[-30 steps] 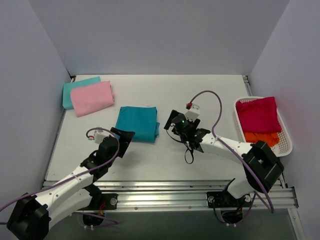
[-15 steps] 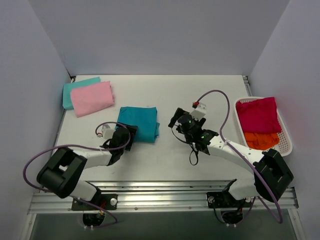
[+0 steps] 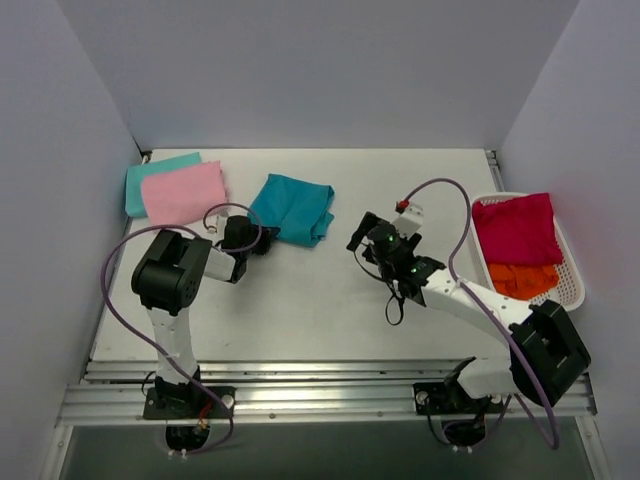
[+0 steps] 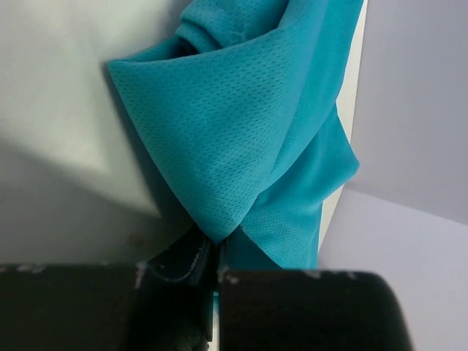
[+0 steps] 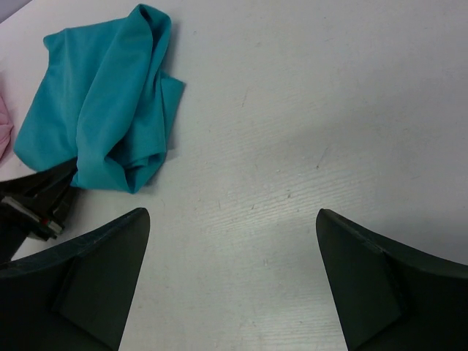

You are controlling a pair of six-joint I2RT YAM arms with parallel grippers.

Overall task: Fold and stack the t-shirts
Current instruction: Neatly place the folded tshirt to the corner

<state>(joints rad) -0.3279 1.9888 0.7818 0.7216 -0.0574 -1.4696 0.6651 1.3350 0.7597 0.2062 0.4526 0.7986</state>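
T-shirt (image 4: pixel 241 131) corner inside left gripper (image 4: pixel 217 256)

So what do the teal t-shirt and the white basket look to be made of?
Teal t-shirt: soft matte knit, probably synthetic mesh; tiny pinholes and limp folds show close up. White basket: likely moulded plastic; stiff, smooth lattice wall, though too small to be sure.
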